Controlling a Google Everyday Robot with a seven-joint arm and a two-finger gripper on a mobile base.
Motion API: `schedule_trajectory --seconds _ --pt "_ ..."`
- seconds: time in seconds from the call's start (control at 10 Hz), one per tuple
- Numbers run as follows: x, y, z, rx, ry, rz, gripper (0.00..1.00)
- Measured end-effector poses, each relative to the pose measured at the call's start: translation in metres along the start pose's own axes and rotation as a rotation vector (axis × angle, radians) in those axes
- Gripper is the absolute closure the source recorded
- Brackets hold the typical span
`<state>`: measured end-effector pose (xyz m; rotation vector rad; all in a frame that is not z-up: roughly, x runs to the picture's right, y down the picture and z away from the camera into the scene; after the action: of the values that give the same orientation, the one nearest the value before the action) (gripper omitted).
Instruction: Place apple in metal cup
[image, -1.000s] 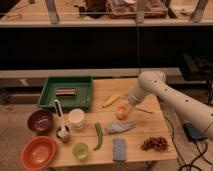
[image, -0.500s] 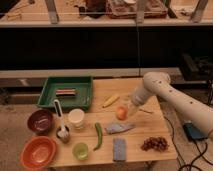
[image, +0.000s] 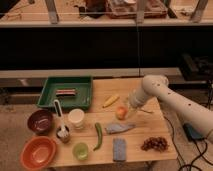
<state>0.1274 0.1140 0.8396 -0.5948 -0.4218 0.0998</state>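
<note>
The apple (image: 120, 113) is a small orange-yellow ball just right of the table's middle. My gripper (image: 126, 111) reaches down to it from the right on the pale arm and is open at the apple. The fruit still touches the tabletop. The metal cup (image: 63, 133) is a short grey cup near the left side of the table, well left of the apple, with a white utensil (image: 58, 111) leaning by it.
A cream cup (image: 76, 119) and a green chili (image: 98, 136) lie between apple and metal cup. Also on the table are a green tray (image: 52, 95), a yellow fruit (image: 111, 100), a dark bowl (image: 40, 121), an orange bowl (image: 38, 152), a green cup (image: 80, 151), a grey sponge (image: 119, 149) and dark grapes (image: 155, 144).
The arm's elbow has shifted slightly; the gripper and the apple stay at about the same spot.
</note>
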Motion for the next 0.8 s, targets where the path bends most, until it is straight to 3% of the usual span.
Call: schedule_trajectory --seconds 0.8 --pt "-0.006 0.002 0.026 -0.029 0.007 -0.004 0.37"
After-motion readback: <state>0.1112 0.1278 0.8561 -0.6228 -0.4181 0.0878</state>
